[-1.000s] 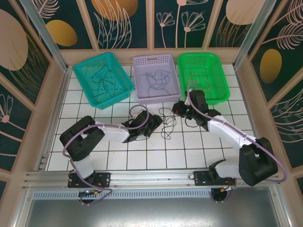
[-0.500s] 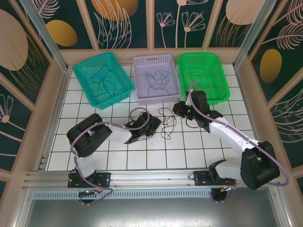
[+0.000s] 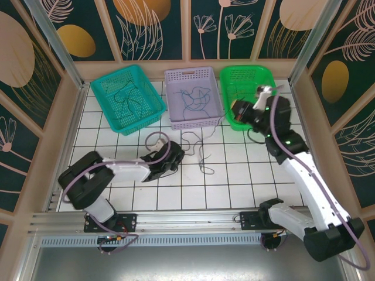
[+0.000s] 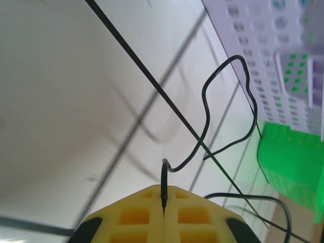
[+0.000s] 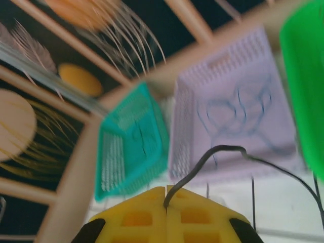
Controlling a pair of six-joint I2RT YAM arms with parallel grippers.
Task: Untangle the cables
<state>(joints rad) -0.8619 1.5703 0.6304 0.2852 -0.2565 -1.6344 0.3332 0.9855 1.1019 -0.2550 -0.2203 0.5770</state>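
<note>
On the white tiled table (image 3: 234, 175), walled by dark floral panels (image 3: 155, 29) and backed by a teal basket (image 3: 99, 82), a lilac basket (image 3: 188, 71) and a green basket (image 3: 246, 68), the left gripper (image 4: 163, 200) and right gripper (image 5: 165, 197) each pinch black cables (image 4: 162, 177) trailing across the tiles.

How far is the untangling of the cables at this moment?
Done: sorted strands lie in the lilac basket and the teal basket. In hand: the left gripper and the right gripper are each shut on a black strand, the right one raised near the green basket. Left: the black cables between the arms look crossed, so they likely need pulling apart and sorting.
</note>
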